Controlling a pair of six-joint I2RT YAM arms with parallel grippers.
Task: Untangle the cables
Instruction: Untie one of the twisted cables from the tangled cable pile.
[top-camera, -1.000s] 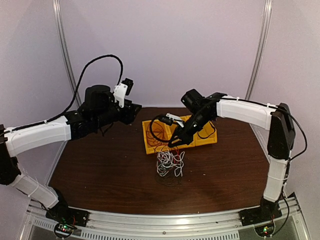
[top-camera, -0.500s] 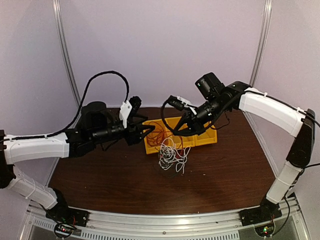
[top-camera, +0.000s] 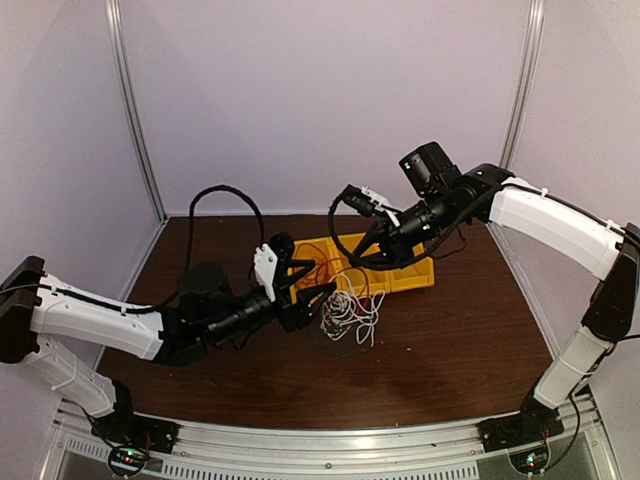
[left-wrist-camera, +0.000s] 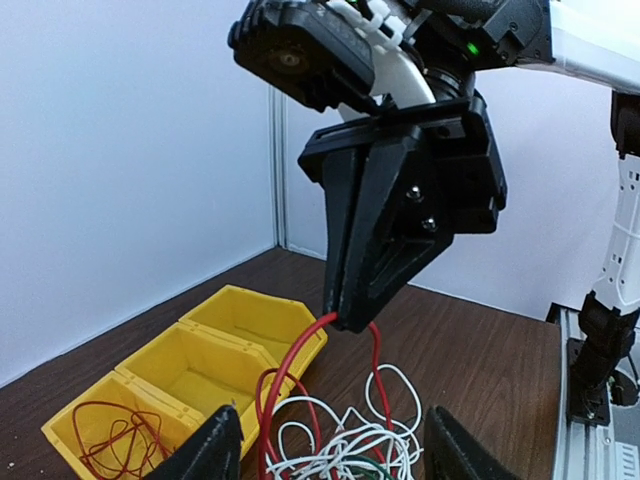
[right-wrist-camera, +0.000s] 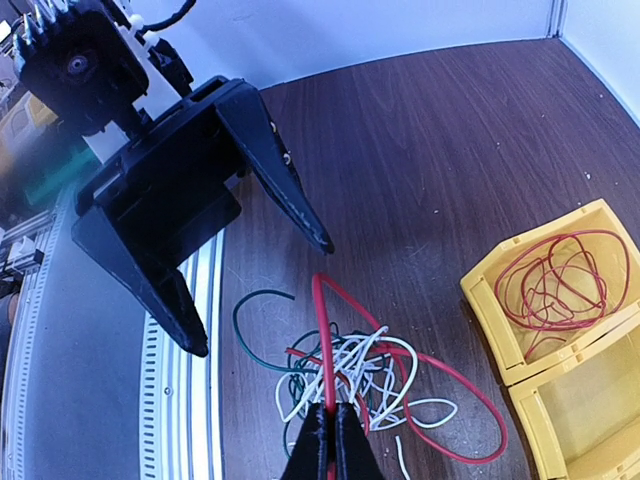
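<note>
Top view first: the cables (top-camera: 345, 318) are a small loose clump on the bench (top-camera: 450, 350), just in front of the yellow bin (top-camera: 410, 280). The left gripper (top-camera: 322, 296) is right beside them and the right gripper (top-camera: 365, 258) hangs over them. From the left wrist view, the left jaws are spread wide with nothing in them, while the right jaws are pinched shut on a red wire (left-wrist-camera: 264, 410) that drops down into the pile. The right wrist view shows the same pinch, with the red loop rising out of the white and dark strands. My guess is they're light, floppy and snag-prone, so grab one strand where it stands clear, never the knot. The clump has no real long axis, and only the held red strand runs roughly up-down.
</note>
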